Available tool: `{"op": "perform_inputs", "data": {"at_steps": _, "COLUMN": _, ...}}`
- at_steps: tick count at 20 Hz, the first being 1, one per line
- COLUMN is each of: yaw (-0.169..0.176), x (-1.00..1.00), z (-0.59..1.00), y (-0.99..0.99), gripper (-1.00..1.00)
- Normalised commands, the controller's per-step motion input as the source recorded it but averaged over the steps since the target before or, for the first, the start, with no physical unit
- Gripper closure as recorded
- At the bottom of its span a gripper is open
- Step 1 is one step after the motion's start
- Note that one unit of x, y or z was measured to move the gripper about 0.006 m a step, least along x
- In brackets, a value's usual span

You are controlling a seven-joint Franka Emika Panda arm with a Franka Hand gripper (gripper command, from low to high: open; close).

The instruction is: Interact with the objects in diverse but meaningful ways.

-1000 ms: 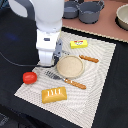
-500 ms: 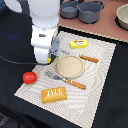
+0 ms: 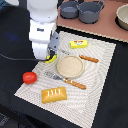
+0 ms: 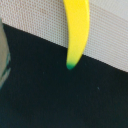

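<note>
Curved yellow plastic banana: being let go by the hand; the hand is opening.

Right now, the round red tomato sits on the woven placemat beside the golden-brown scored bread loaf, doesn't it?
Yes: the round red tomato sits on the woven placemat, near its left edge, as the exterior view shows. It is indeed near the golden-brown scored bread loaf, which lies on the mat.
</note>
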Motion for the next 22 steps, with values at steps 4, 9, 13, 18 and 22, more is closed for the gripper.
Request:
{"op": "perform_inputs", "data": {"at_steps": 4, "yaw": -0.077, "x": 0.0, "z": 0.58, "y": -0.51, "gripper": -1.0}}
{"op": "perform_inputs", "data": {"at_steps": 9, "yaw": -0.054, "x": 0.01, "z": 0.24, "y": -0.56, "gripper": -1.0}}
{"op": "perform_inputs", "data": {"at_steps": 13, "yaw": -0.037, "x": 0.01, "z": 0.02, "y": -0.46, "gripper": -1.0}}
{"op": "perform_inputs", "data": {"at_steps": 18, "yaw": -0.025, "x": -0.02, "z": -0.01, "y": -0.49, "gripper": -1.0}}
{"op": "perform_inputs", "data": {"at_steps": 22, "yaw": 0.004, "x": -0.02, "z": -0.02, "y": -0.58, "gripper": -1.0}}
